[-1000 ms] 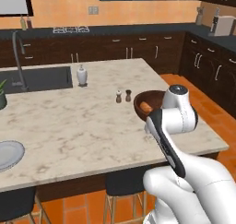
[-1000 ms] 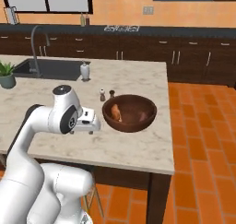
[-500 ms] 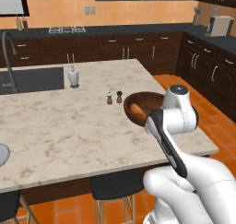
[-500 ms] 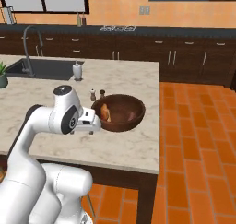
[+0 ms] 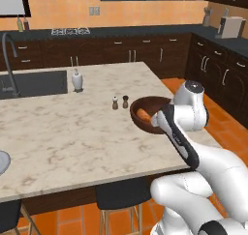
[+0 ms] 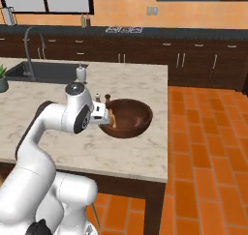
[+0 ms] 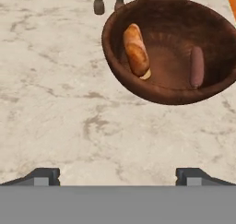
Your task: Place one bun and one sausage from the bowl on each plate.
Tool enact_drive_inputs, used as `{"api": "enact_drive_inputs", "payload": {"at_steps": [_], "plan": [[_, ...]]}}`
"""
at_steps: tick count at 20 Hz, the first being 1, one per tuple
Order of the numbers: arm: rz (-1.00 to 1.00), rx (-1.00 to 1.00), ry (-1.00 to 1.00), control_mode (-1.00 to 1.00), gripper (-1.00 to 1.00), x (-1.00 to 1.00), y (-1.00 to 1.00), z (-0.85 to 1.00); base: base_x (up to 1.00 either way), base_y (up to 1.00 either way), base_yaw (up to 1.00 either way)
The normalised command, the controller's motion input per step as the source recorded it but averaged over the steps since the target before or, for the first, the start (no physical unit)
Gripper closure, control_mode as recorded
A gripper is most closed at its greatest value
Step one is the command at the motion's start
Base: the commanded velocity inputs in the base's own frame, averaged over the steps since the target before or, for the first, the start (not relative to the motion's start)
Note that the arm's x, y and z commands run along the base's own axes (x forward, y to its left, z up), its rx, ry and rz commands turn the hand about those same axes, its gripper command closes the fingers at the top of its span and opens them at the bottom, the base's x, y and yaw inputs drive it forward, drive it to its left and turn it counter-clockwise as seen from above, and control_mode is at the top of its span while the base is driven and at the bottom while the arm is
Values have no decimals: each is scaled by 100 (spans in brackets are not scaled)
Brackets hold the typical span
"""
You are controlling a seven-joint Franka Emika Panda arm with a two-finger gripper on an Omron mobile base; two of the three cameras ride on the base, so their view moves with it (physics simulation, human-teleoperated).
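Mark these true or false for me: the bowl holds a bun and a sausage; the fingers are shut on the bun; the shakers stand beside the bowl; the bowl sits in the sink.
1. The wooden bowl holds a bun and a sausage. True.
2. The fingers are shut on the bun. False: they are open and hold nothing, short of the bowl.
3. Two shakers stand beside the bowl. True.
4. The bowl sits in the sink. False: it sits on the marble counter.

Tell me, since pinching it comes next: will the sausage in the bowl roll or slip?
Probably both: the sausage is a smooth, rounded cylinder lying on the bowl's sloped inner wall, so a nudge may send it toward the middle. It looks small and likely light.
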Motion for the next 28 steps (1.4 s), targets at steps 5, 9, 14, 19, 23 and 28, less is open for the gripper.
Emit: {"api": "enact_drive_inputs", "payload": {"at_steps": [5,9,14,19,23,28], "plan": [[0,15,14,-100,-100,100,-30,14,0,0,0],[-1,10,25,-100,-100,100,-4,-3,0,0,0],[-1,3,9,-100,-100,100,1,-49,0,0,0],[0,0,9,-100,-100,95,0,-68,0,0,0],[1,5,2,-100,-100,18,2,-71,0,0,0],[2,3,0,-100,-100,22,5,-43,0,0,0]]}}
